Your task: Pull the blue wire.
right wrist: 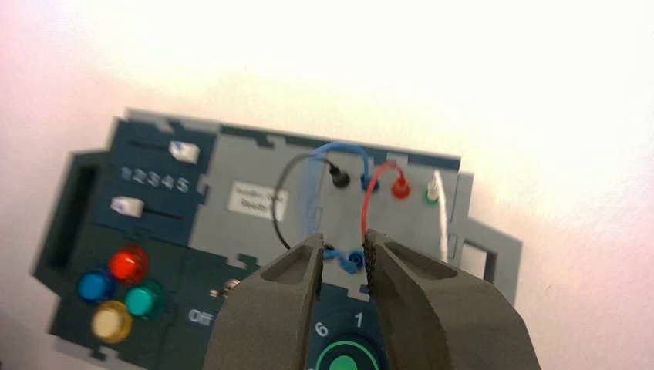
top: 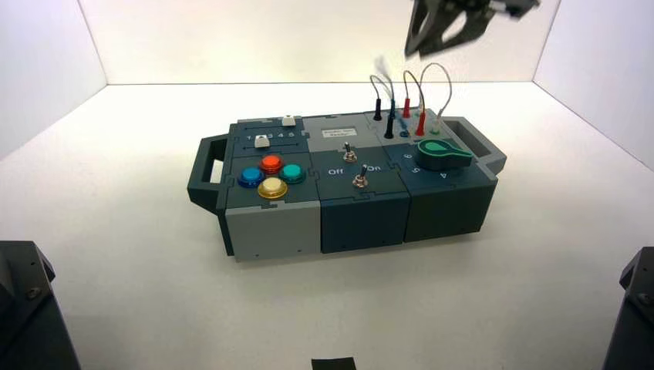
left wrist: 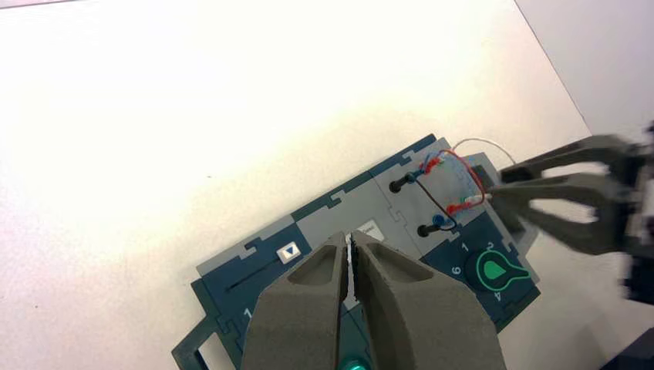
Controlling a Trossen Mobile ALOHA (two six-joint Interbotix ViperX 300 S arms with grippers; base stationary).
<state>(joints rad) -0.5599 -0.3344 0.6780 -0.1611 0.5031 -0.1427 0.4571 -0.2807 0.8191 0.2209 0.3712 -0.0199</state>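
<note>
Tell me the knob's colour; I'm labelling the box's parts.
Green knob, clearest in the high view.

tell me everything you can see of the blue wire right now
The blue wire is a thin, flexible-looking lead on the box's grey wire panel, between the black wire and the red wire. It arches up in a short loop. One blue plug sits in the panel's far row; the other end lies by the near blue socket, clear of the open fingers of the right gripper. Whether that end is seated cannot be told. Nothing grips the wire.
</note>
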